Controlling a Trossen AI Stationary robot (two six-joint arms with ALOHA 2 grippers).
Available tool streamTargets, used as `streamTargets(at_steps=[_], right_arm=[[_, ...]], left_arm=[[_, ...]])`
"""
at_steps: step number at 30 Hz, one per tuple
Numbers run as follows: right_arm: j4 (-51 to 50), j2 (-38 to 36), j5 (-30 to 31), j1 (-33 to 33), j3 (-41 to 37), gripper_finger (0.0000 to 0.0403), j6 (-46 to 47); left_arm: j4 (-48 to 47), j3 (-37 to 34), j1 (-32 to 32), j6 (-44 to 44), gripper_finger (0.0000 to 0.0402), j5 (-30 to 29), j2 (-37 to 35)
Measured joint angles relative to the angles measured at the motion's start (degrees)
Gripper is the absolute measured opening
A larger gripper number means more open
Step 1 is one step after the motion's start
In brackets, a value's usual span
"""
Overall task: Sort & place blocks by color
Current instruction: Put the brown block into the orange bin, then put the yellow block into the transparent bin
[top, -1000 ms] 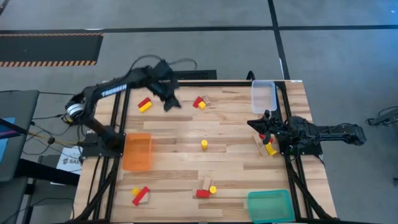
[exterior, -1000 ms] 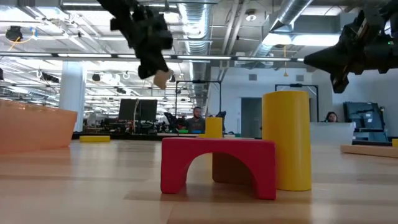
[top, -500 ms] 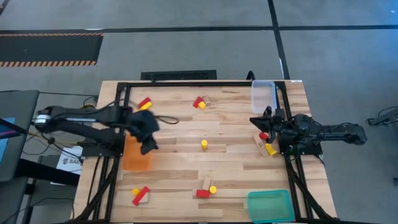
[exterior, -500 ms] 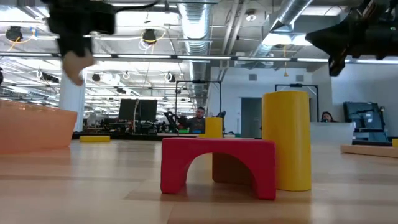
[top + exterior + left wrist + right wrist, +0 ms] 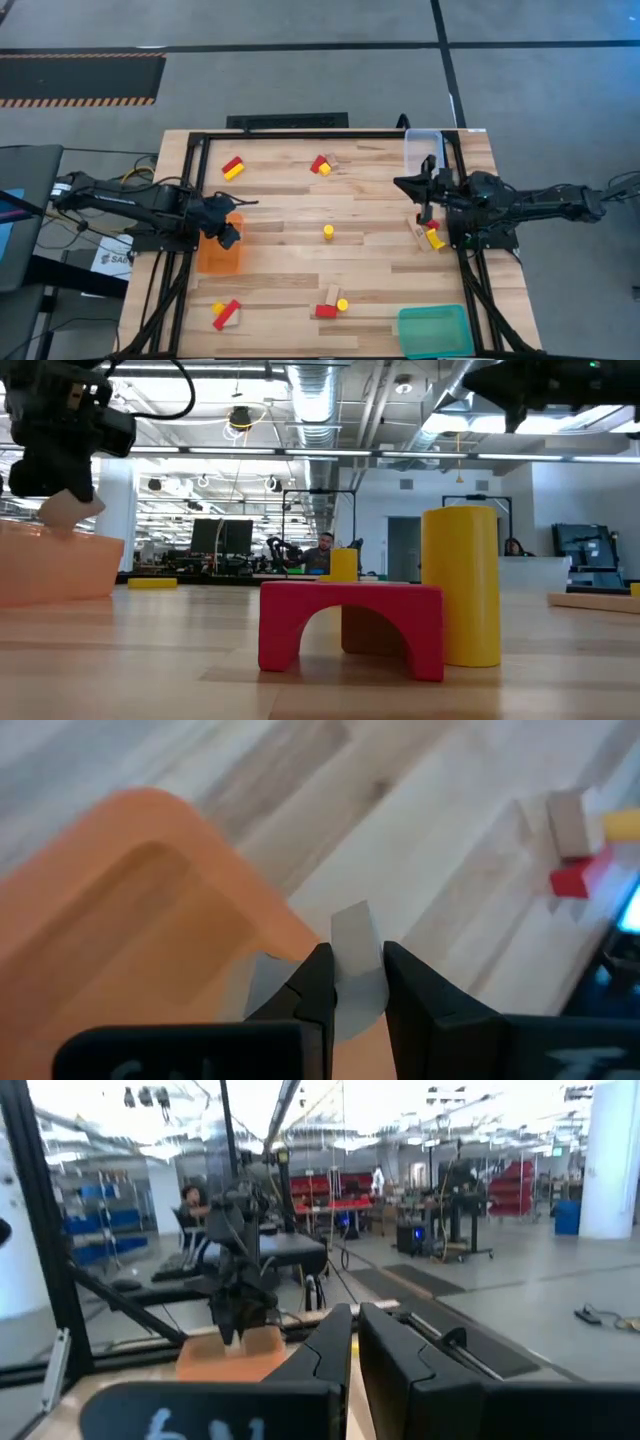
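My left gripper (image 5: 228,236) hangs over the far right corner of the orange tray (image 5: 218,255) and is shut on a light wood block (image 5: 352,935), which also shows in the low view (image 5: 68,510). My right gripper (image 5: 404,183) is raised at the table's right side, fingers level and pointing left, slightly open and holding nothing (image 5: 354,1342). Below it lie a red, a yellow and a wood block (image 5: 430,232). Other red and yellow blocks lie at the far left (image 5: 233,167), far middle (image 5: 321,164), near left (image 5: 225,314) and near middle (image 5: 330,303). A yellow cylinder (image 5: 328,232) stands at the centre. My left gripper pinches the wood block by two opposite faces (image 5: 340,970) between its two fingers, coming from above and pointing down. The block's free end (image 5: 66,515) sticks out below the fingertips. It is lifted clear, just above the orange tray's rim (image 5: 60,545).
A clear tray (image 5: 423,152) sits at the far right corner and a green tray (image 5: 432,328) at the near right corner. In the low view a red arch (image 5: 350,625) and a yellow cylinder (image 5: 460,585) stand close to the camera. People sit in the room beyond the table.
My left arm has swung from the table's far side toward its left edge and come down over the orange tray, carrying the wood block with it. My right gripper has risen from the blocks at the right side and moved a little toward the far edge.
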Motion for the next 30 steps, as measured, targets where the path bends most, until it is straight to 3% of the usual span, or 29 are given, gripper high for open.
streamTargets(at_steps=[5, 10, 21, 25, 30], right_arm=[[-0.02, 8.3, 0.0, 0.13, 4.53, 0.0049, 0.41], [-0.39, 16.38, -0.35, 0.13, 9.44, 0.0049, 1.91], [-2.47, 28.4, -1.42, 0.02, 17.63, 0.0049, 1.49], [-4.8, 30.91, -1.5, 0.05, 19.93, 0.005, 1.17], [-5.81, 33.59, -1.62, 0.55, 22.64, 0.0062, -1.5]], left_arm=[[-8.77, 0.0, 0.13, -3.38, 0.0032, -0.48, 0.4], [-8.33, -0.07, 0.13, -3.08, 0.004, 0.07, 1.98], [-7.49, -0.09, 0.15, 2.49, 0.017, 4.23, 4.8], [-7.52, 1.98, 0.2, 5.03, 0.0199, 6.86, 4.48], [-6.59, 7.24, 0.2, 7.59, 0.0213, 5.07, 4.37]])
